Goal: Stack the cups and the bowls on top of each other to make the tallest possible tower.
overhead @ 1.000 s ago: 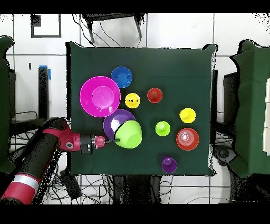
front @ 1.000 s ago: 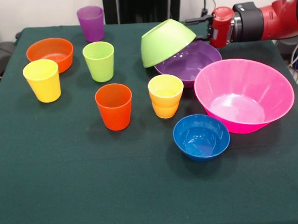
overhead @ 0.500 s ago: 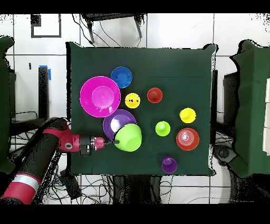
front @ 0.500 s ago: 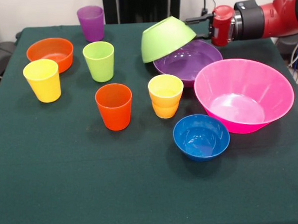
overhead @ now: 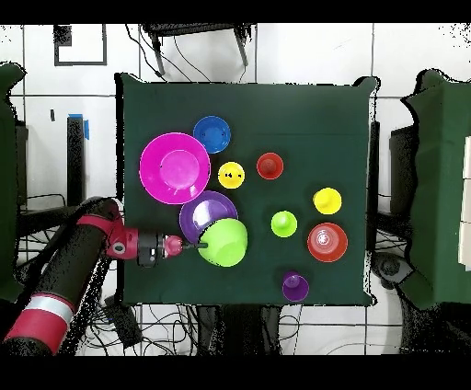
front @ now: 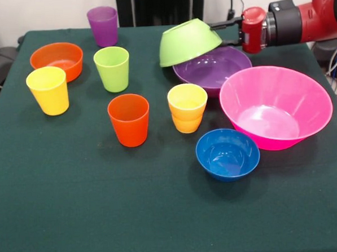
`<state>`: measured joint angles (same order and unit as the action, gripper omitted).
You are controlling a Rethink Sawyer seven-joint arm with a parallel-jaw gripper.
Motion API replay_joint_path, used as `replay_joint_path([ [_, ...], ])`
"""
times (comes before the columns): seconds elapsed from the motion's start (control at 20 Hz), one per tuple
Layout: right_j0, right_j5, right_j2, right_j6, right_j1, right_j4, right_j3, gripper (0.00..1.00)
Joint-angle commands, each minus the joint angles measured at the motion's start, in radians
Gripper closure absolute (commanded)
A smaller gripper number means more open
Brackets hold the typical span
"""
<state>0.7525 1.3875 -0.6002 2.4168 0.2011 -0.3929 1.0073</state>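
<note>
My gripper (front: 219, 27) (overhead: 197, 246) reaches in sideways and is shut on the rim of the lime green bowl (front: 188, 41) (overhead: 224, 241). It holds the bowl upside down and tilted, above the far left edge of the purple bowl (front: 216, 68) (overhead: 202, 213). The large pink bowl (front: 275, 106) (overhead: 174, 167), the blue bowl (front: 227, 153) (overhead: 212, 134) and the orange bowl (front: 57, 59) (overhead: 327, 242) rest on the table. The purple cup (front: 103, 25), lime green cup (front: 112, 68), yellow cup (front: 48, 90), orange-red cup (front: 129, 119) and yellow-orange cup (front: 187, 107) stand upright, apart.
The table is covered with a dark green cloth (front: 105, 208). The red arm (front: 304, 23) stretches in from the right edge of the front view. Black furniture (front: 159, 7) stands behind the table's far edge.
The gripper has turned the green bowl closer to level over the purple bowl's edge. Everything else stays put.
</note>
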Motion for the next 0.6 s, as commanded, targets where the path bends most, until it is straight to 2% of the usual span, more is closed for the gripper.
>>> replay_joint_path([
  [0.05,-0.043,0.033,0.223,-0.172,-0.028,0.048,0.014,0.0],
  [0.4,-0.072,0.08,0.267,-0.202,-0.096,0.054,0.036,0.0],
  [0.6,-0.09,0.128,0.305,-0.242,-0.172,0.061,0.073,0.0],
])
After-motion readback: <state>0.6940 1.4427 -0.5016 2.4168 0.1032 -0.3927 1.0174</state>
